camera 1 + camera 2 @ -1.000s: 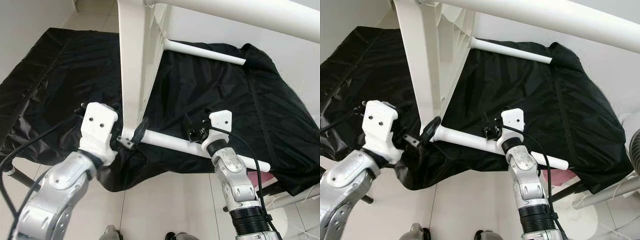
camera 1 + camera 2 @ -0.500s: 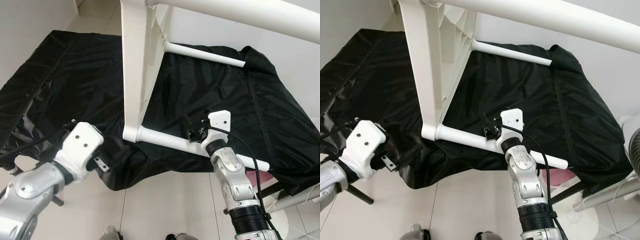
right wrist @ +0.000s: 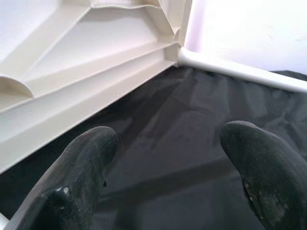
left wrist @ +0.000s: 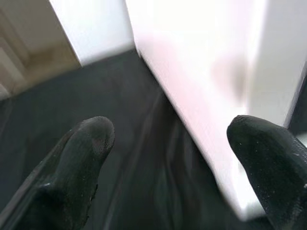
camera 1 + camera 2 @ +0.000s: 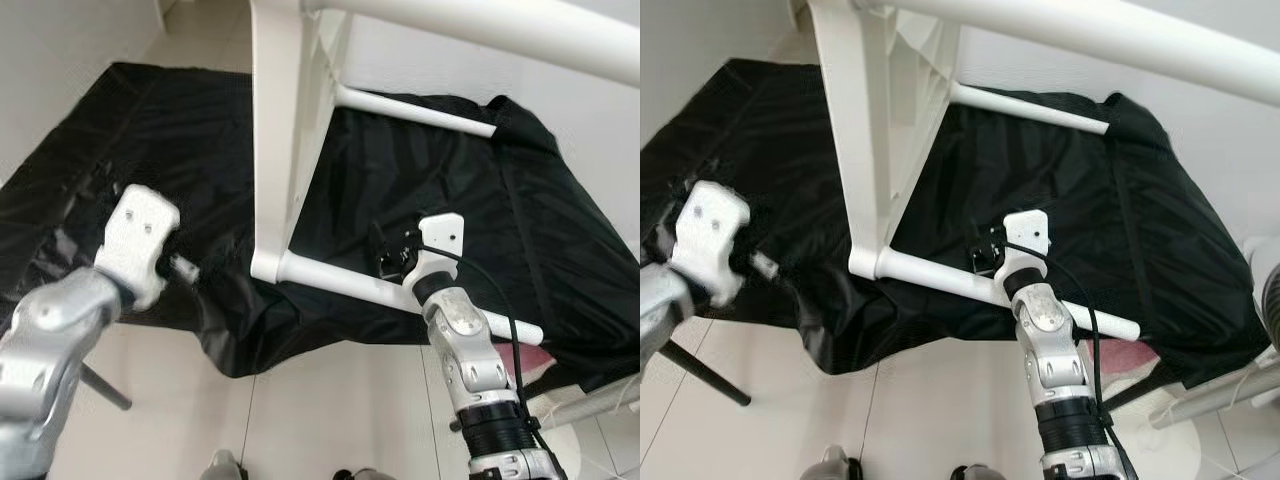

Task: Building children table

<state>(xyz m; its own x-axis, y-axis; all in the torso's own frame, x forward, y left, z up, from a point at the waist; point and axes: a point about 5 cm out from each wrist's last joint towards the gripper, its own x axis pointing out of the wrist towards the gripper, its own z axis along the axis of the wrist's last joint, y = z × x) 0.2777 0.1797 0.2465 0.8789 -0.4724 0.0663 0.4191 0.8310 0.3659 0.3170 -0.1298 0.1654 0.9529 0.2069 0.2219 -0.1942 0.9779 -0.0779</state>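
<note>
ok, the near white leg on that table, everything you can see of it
The near leg is a round white tube, plastic by its look, plugged into the lower corner of the upturned white tabletop, which stands on edge on the black cloth. It runs level from that corner toward the robot's right, out toward the cloth's front edge, ending in a plain round cap. The right tool sits at its middle, fingers spread in the wrist view; whether they touch it is unclear. The left tool is apart from it, open.

white table top point(image 5: 285, 130): 1 | white table legs point(image 5: 400, 293): 3 | black cloth point(image 5: 470, 210): 1 | claws point(image 5: 392, 262): 2
</note>
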